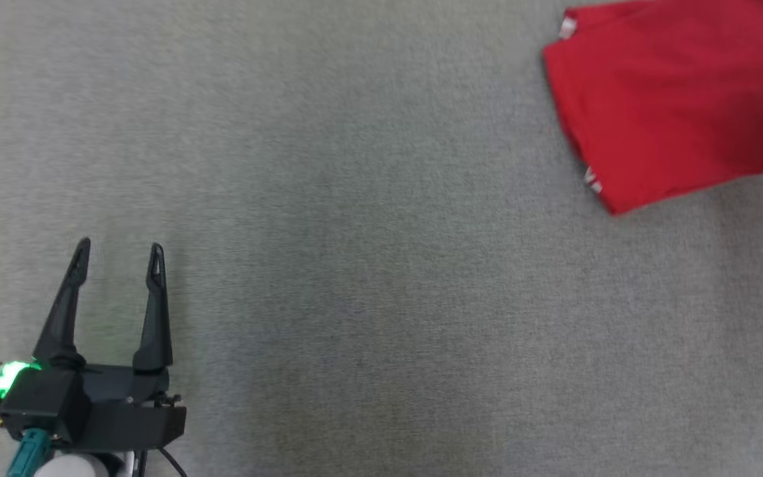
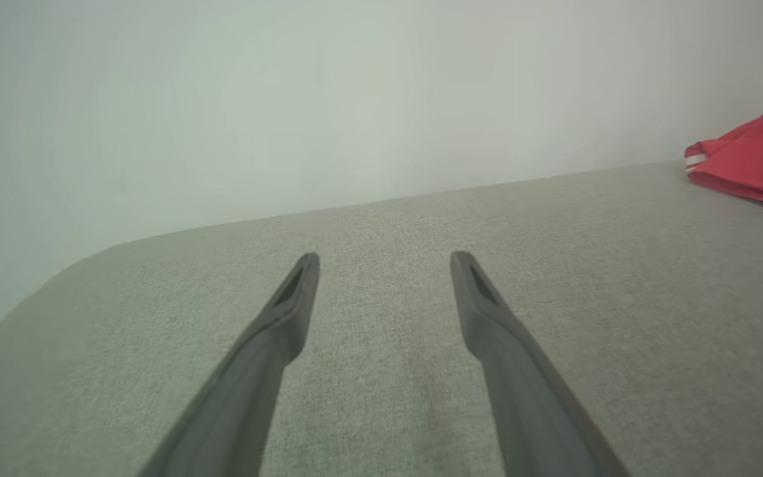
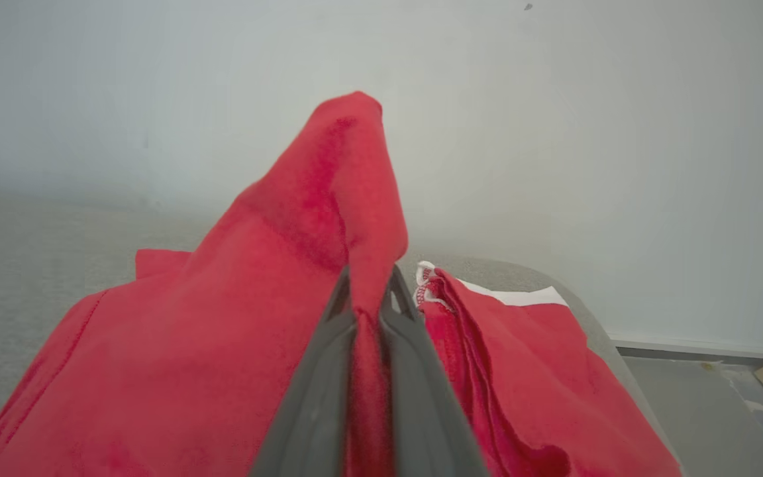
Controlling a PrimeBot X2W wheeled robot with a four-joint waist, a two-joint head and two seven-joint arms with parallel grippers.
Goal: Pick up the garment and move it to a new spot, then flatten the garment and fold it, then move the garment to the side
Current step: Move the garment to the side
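A grey fabric surface (image 1: 381, 265) spreads before us, with a pale wall (image 2: 355, 99) behind. Our left gripper (image 1: 119, 255) hovers at the lower left with its jaws spread wide, holding nothing, well apart from the red garment (image 1: 673, 99) at the far right. Our right gripper (image 3: 371, 285) is clamped tight on a raised fold of that garment.

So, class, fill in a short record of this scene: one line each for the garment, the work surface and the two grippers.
garment: red with white trim at the edges, lying in layers at the upper right of the head view
surface: grey fabric, under the garment and both arms
left gripper: fingers apart, nothing between them, well away from the garment
right gripper: fingers shut on a raised fold of the garment
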